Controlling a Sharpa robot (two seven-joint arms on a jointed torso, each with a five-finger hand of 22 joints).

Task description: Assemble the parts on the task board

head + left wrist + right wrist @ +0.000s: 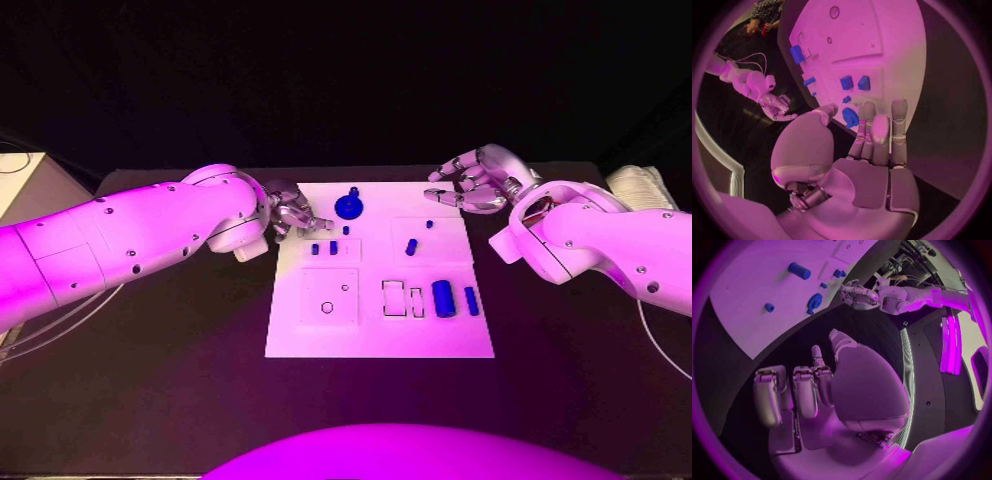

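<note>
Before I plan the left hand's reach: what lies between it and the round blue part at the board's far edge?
In the head view, bare white task board separates the left hand from the round blue part.

The task board (378, 330) was a smooth, matt plate resembling rigid plastic; the parts (443, 298) on it looked like smooth moulded plastic with a slight sheen. The table (173, 380) had a dull, matt dark surface. Both arms wore glossy plastic shells, and the left hand (293, 215) and right hand (469, 180) showed satin metallic fingers (899, 131)
</note>
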